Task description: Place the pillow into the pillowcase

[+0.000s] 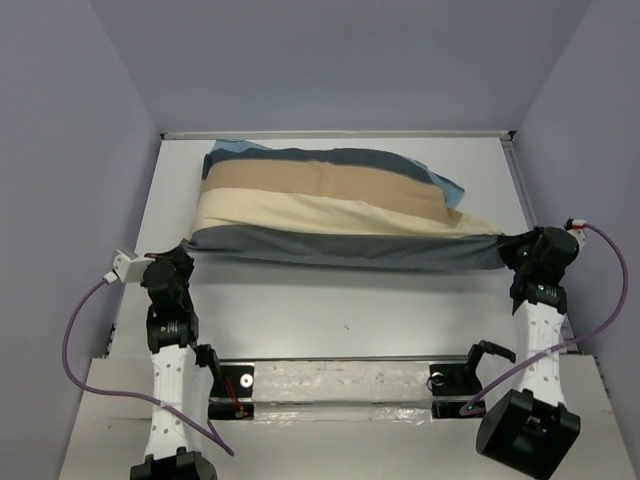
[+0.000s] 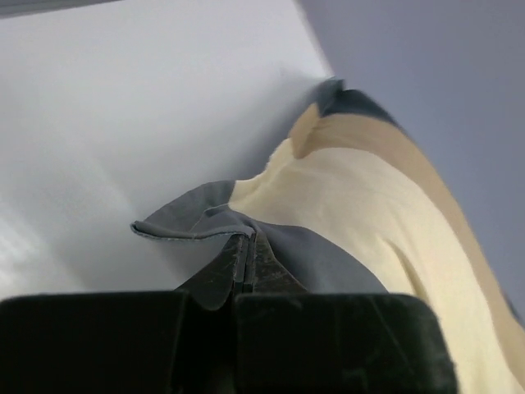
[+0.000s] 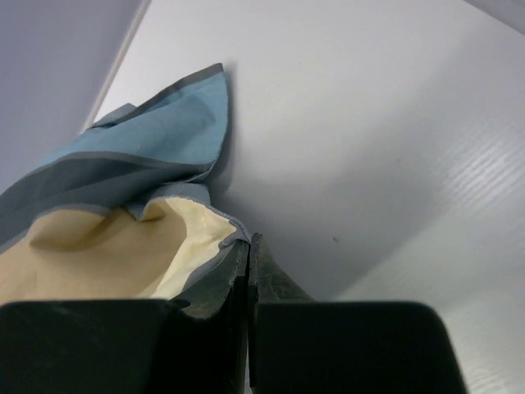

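Note:
The pillowcase (image 1: pixel 330 215), banded in dark blue, tan, cream and grey-blue, lies bulging across the far half of the table. Its near grey edge is stretched taut between my two grippers. My left gripper (image 1: pixel 180 258) is shut on the near left corner; the left wrist view shows the grey hem (image 2: pixel 189 222) pinched at the left gripper's (image 2: pixel 246 240) tips, with the pillowcase (image 2: pixel 369 222) cream beyond. My right gripper (image 1: pixel 512 248) is shut on the near right corner; at the right gripper's (image 3: pixel 248 240) tips I see the pillowcase (image 3: pixel 123 246) edge caught. The pillow shows in no view.
The white table (image 1: pixel 330 300) is walled in by purple panels on three sides. A metal rail (image 1: pixel 340 385) with black brackets runs along the near edge between the arm bases. Purple cables (image 1: pixel 70 340) loop beside each arm.

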Controlling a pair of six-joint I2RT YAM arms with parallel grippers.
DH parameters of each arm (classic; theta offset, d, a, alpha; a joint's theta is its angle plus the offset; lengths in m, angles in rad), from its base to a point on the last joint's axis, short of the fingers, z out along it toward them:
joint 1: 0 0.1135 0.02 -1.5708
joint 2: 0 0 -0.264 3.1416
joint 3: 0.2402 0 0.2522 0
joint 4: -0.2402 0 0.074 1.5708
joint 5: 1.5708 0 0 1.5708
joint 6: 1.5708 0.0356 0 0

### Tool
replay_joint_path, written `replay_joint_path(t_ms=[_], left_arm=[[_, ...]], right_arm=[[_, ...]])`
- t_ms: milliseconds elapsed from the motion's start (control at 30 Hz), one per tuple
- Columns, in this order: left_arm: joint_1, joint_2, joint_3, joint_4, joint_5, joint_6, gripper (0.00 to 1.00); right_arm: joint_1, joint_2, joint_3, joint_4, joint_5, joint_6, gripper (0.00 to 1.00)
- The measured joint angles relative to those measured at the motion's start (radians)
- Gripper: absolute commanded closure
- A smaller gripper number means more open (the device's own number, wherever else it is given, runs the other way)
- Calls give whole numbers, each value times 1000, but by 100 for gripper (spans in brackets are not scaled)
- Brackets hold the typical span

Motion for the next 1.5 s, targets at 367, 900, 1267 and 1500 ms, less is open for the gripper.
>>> replay_joint_path(t_ms=[367, 900, 1267, 1500], left_arm=[[0, -16, 154, -382, -117, 65, 1], [-150, 121, 472, -203, -50, 285, 1], [-162, 608, 388, 34, 151, 216, 6], [-201, 527, 152, 158, 216, 140, 100]], right_arm=[[-157, -55, -63, -196, -16, 0, 83], [-180, -54, 229, -146, -335, -47, 21], [248, 495, 383, -43, -356, -174, 49], [354, 506, 194, 112, -288, -138, 100]])
